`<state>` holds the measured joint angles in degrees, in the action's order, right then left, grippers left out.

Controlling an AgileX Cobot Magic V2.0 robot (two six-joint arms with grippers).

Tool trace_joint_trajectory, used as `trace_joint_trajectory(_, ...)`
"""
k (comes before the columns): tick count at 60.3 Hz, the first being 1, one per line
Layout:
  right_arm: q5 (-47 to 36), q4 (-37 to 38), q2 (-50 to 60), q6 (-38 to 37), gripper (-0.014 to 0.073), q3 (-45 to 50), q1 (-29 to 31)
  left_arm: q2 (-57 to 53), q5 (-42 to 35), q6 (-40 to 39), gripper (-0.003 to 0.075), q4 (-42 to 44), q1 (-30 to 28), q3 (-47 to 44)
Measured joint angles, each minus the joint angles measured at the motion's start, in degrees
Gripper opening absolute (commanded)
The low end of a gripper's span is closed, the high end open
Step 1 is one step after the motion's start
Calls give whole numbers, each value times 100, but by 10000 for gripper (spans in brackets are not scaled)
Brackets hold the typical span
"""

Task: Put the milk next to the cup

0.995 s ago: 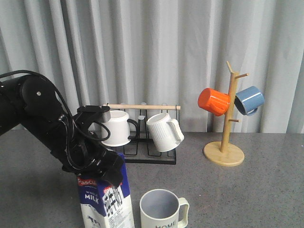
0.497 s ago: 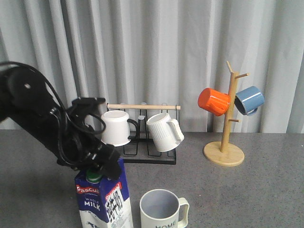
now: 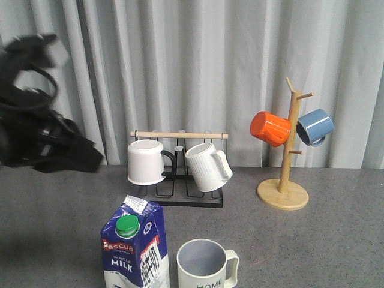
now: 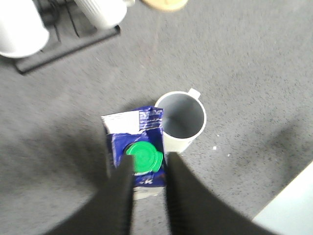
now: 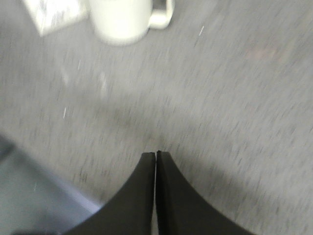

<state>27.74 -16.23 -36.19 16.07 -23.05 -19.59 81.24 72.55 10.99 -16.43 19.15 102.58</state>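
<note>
The milk [image 3: 133, 247] stands upright just beside the cup [image 3: 206, 264]. Likely heavy, top-heavy, slick-sided; grip its flat sides mid-body. Left pincer [image 4: 148, 188] slightly open, empty; right pincer [image 5: 155, 169] pressed together.

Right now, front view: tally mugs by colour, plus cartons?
White or cream mugs: 3 (rack, black handle; rack, ribbed; HOME cup)
Orange mugs: 1
Blue mugs: 1
Milk cartons: 1
Total: 6
</note>
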Motion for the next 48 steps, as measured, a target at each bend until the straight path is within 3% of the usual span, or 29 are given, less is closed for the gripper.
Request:
trace_joint_trajectory(10, -700, 0, 0, -114, -5, 0, 0, -511, 23, 0, -8, 414, 0, -7)
trace_joint_trajectory(19, -849, 0, 0, -133, -5, 0, 0, -1051, -162, -6, -8, 523, 0, -349)
trace_joint_trajectory(43, -866, 0, 0, -149, -5, 0, 0, -2977, -2248, -279, -8, 529, 0, -3181)
trace_joint_trajectory(48, -866, 0, 0, -149, -5, 0, 0, -3256, -2353, -316, -8, 529, 0, -3765)
